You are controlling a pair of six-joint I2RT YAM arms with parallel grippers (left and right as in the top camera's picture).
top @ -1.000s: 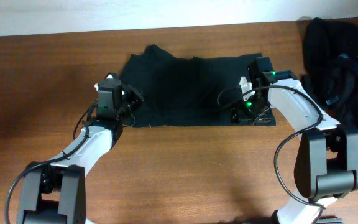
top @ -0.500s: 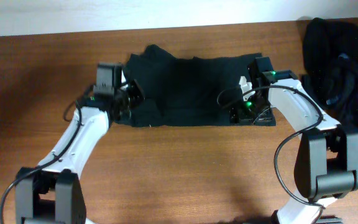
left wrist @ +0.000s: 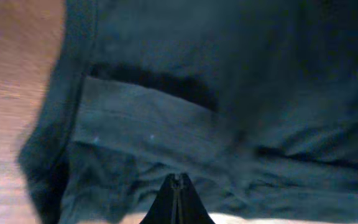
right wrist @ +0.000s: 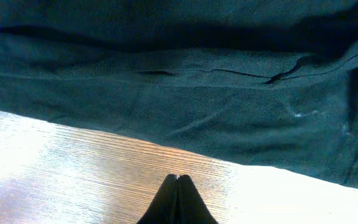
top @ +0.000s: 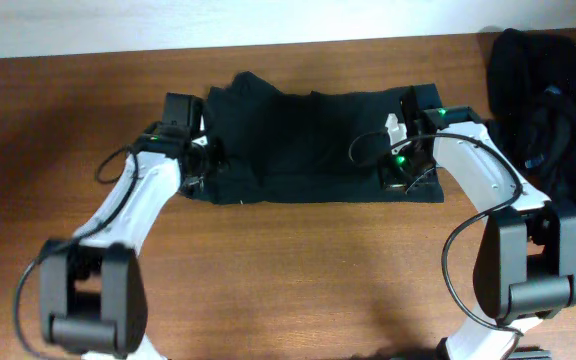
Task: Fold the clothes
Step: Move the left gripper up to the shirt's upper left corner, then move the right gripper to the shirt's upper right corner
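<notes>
T-shirt flat, upper centre; more clothes upper right. Left gripper closed at hem, grip unclear; right gripper closed, empty, over table. Pinch both hem corners evenly.

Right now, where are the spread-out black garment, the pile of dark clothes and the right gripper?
black garment (top: 308,140): overhead view, middle of the flat fabric.
pile of dark clothes (top: 543,100): overhead view, centre of the heap.
right gripper (right wrist: 177,180): right wrist view, tips of its shut fingers.
</notes>
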